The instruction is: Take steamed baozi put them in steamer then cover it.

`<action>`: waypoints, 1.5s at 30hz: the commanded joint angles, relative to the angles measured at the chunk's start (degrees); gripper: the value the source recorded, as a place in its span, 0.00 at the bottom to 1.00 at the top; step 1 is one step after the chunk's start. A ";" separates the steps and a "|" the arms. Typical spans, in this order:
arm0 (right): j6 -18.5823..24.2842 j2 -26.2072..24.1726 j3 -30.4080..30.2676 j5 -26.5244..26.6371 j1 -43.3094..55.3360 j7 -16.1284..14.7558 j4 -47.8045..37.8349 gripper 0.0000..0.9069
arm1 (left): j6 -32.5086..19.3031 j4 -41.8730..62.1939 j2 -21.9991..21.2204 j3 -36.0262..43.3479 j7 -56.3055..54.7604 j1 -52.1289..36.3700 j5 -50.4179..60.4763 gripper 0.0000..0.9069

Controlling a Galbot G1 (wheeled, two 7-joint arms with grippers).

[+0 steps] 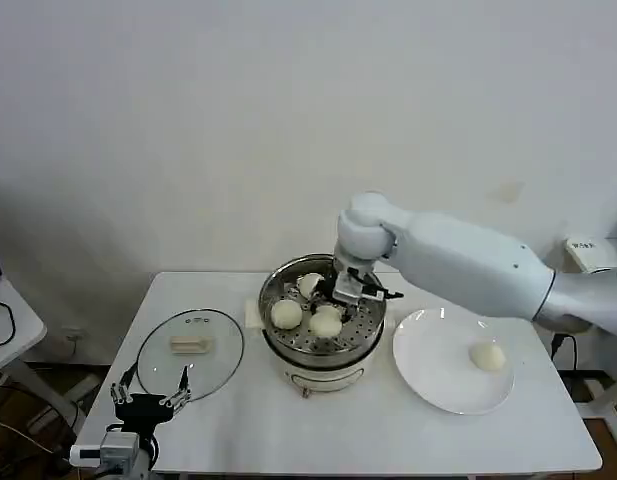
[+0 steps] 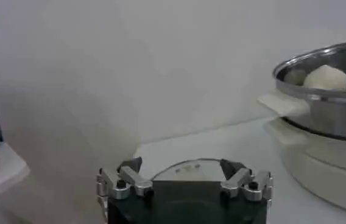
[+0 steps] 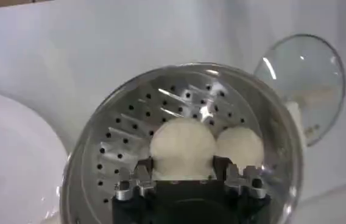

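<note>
The shiny steamer stands mid-table on its white base, with three baozi on its perforated tray. My right gripper reaches down into it from the far side. It is shut on the baozi nearest the plate, a finger touching each flank. A second baozi lies beside that one, and a third sits farther back. One more baozi rests on the white plate. The glass cover lies flat to the left of the steamer. My left gripper hangs open near the front left table edge.
The left wrist view shows the cover's rim just beyond the left gripper, and the steamer wall with a baozi inside. A side table stands at far left.
</note>
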 commanded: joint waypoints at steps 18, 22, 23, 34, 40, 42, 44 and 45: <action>-0.84 1.03 -0.72 -1.06 -2.01 2.08 -2.03 1.00 | -0.14 1.63 0.12 0.12 0.04 -0.68 -0.20 1.00; -1.10 1.49 0.49 -1.10 -1.58 2.68 -3.16 1.00 | -0.14 1.34 0.05 0.41 0.07 -0.69 -0.18 1.00; -1.17 1.52 0.88 -1.04 -1.52 2.91 -3.38 1.00 | -0.13 1.34 0.04 0.43 0.05 -0.69 -0.16 1.00; -5.92 -8.19 -0.23 3.41 4.68 2.09 0.47 1.00 | -0.07 1.18 0.18 1.47 0.14 -1.16 -0.14 1.00; -11.24 -16.72 -0.13 10.39 5.58 3.95 3.56 1.00 | -0.03 1.14 0.46 2.98 0.26 -1.49 0.07 1.00; -15.26 -21.77 -0.57 14.04 6.27 6.97 5.74 1.00 | 0.01 1.38 0.70 3.21 0.36 -1.78 0.05 1.00; -20.53 -26.25 -1.23 15.52 7.44 8.48 8.31 1.00 | 0.06 1.65 0.94 3.45 0.51 -2.04 -0.01 1.00; -23.02 -28.24 -1.13 15.96 7.53 8.47 9.82 1.00 | 0.07 1.75 1.11 3.58 0.55 -2.18 -0.04 1.00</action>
